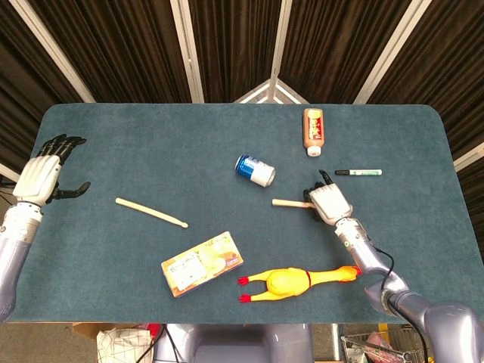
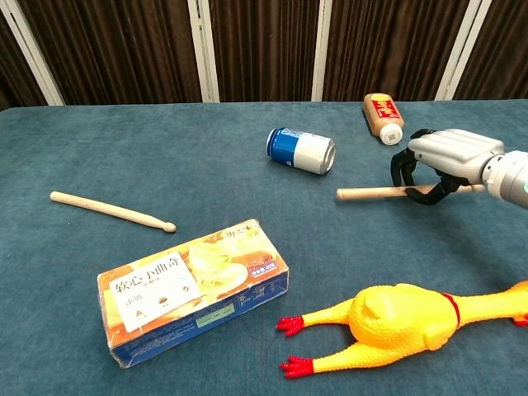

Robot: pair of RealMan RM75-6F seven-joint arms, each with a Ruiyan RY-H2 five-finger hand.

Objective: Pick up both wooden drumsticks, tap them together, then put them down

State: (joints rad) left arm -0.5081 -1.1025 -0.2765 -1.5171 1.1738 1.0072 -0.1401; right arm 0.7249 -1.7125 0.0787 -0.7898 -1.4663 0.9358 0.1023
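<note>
1. The fingers (image 2: 410, 167) of the right hand (image 2: 445, 161) are curled around one pale wooden drumstick (image 2: 371, 193), which is held just above the blue-green felt table (image 1: 189, 144), its long axis running left to right.
2. The free end of that stick is pointed toward the robot's left, near the blue-and-white can (image 1: 255, 170) lying on its side.
3. The left hand (image 1: 41, 175) is spread apart, holding nothing, at the table's left edge.
4. The second pale wooden drumstick (image 1: 150, 212) lies flat on the felt, to the right of the left hand and apart from it, slanted with its tip toward the orange printed carton (image 1: 201, 263).
5. The left hand is judged the nearer of the two to this stick.
</note>
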